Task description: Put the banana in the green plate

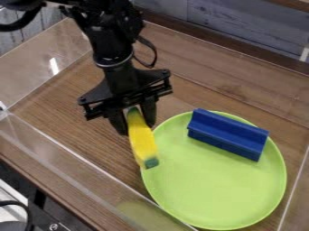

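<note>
The banana is bright yellow with a dark greenish tip and hangs tilted, its lower end over the left rim of the green plate. My gripper is shut on the banana's upper end, black fingers on either side of it. The lime-green plate lies on the wooden table at the lower right. Whether the banana's tip touches the plate I cannot tell.
A blue rectangular block lies on the plate's far side. A labelled can stands at the back, hidden behind the arm. Clear plastic walls run along the table's left and front edges.
</note>
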Robot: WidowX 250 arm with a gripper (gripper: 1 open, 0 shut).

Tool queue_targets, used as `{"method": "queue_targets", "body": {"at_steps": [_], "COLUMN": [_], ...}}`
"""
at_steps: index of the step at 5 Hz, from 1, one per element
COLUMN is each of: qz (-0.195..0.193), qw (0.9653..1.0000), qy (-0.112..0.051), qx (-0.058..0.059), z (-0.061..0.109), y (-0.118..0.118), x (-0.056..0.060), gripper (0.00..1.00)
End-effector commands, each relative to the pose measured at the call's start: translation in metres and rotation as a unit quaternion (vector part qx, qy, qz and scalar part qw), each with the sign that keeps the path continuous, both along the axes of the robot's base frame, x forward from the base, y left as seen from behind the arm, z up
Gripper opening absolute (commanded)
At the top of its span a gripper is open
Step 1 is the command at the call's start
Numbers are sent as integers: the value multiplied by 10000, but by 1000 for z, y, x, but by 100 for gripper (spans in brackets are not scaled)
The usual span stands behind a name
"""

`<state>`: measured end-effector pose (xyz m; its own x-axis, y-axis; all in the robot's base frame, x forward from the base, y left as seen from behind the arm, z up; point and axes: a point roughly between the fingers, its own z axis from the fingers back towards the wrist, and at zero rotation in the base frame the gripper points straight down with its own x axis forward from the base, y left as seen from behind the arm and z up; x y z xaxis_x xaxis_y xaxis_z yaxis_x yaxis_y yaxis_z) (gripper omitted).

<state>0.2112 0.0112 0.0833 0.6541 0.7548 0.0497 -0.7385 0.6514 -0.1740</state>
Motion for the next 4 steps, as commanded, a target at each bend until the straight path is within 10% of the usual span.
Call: {"method": "queue_targets", "body": {"at_steps": [1,4], "qz": [-73,-278], "qw": [9995,9989], "qy": [-314,-377], "qx": [46,56], "z": [17,25], "y": [-4,-21], "x": [10,9], "gripper": [0,0]}}
